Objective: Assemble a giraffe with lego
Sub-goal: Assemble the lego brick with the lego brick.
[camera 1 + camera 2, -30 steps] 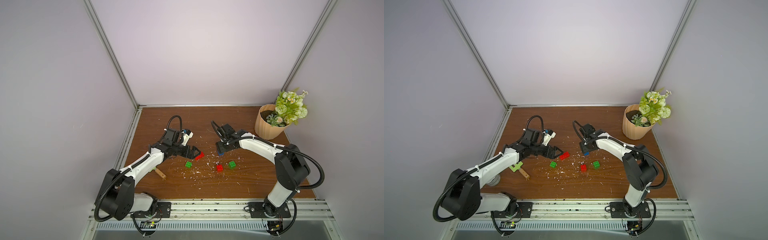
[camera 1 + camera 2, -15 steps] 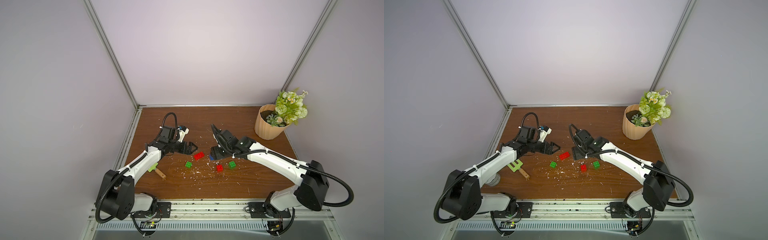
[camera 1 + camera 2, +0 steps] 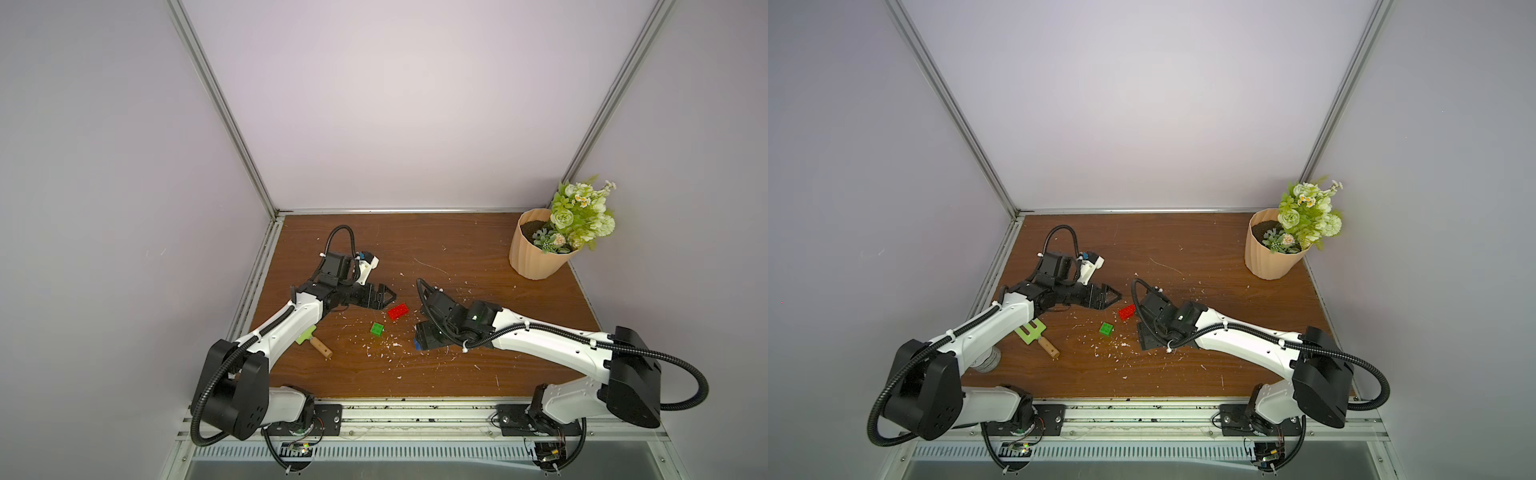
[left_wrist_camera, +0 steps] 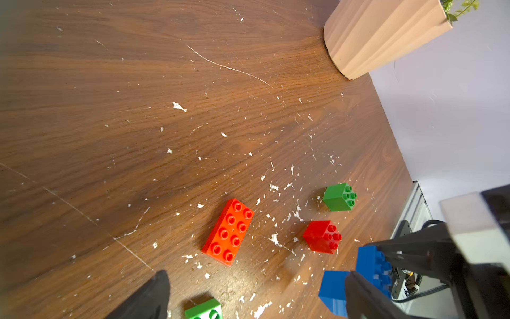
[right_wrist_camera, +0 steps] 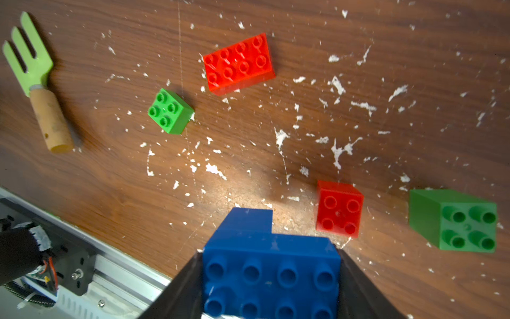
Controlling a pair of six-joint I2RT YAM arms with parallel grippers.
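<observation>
My right gripper (image 5: pixel 270 258) is shut on a blue L-shaped pair of joined bricks (image 5: pixel 271 265), the only part of the giraffe that shows; it hangs low over the table (image 3: pixel 428 338). Loose lego lies around it: a long red brick (image 3: pixel 398 311) (image 5: pixel 238 63), a green cube (image 3: pixel 377 328) (image 5: pixel 170 111), a red cube (image 5: pixel 339 208) and a second green cube (image 5: pixel 454 219). The right arm hides those last two in both top views. My left gripper (image 3: pixel 384 297) (image 4: pixel 256 276) stands open and empty just left of the long red brick.
A green fork tool with a wooden handle (image 3: pixel 311 338) (image 5: pixel 36 80) lies beside the left arm. A ribbed flower pot (image 3: pixel 538 249) stands at the back right. White flecks are scattered over the wooden table (image 3: pixel 457 249). The metal front rail (image 5: pixel 82 262) is near the right gripper.
The right gripper has carried the blue piece toward the front edge and now covers the red cube and one green cube from above. The left gripper drew back slightly from the long red brick.
</observation>
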